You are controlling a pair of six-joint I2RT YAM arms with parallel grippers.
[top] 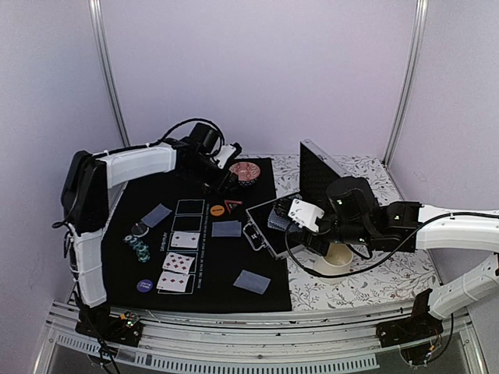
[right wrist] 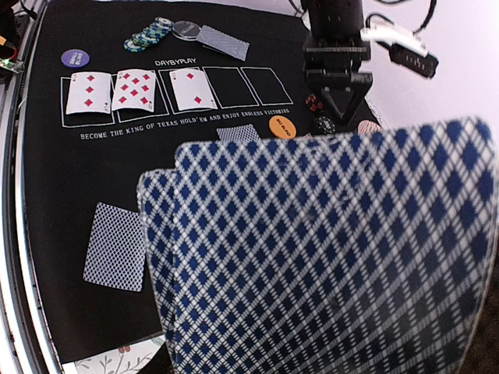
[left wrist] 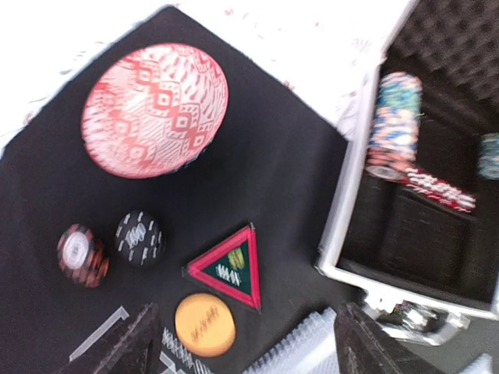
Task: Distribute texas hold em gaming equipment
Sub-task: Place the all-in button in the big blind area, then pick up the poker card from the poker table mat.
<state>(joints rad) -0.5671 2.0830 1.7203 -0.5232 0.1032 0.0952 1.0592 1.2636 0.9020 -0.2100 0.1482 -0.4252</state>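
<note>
My left gripper hangs open over the far end of the black mat, with nothing between its dark fingers. Just ahead of it lie the red triangle marker, an orange disc, a black chip and a small red chip stack. My right gripper is shut on a fanned pack of blue-diamond-backed playing cards, which hides its fingers. Three face-up cards lie in the mat's printed boxes. Face-down cards lie around them. Chips and a purple disc sit at the mat's left.
A red patterned bowl sits beyond the left gripper. The open silver case at the mat's right edge holds rows of chips; its lid stands upright. A white cup sits under the right arm on the floral cloth.
</note>
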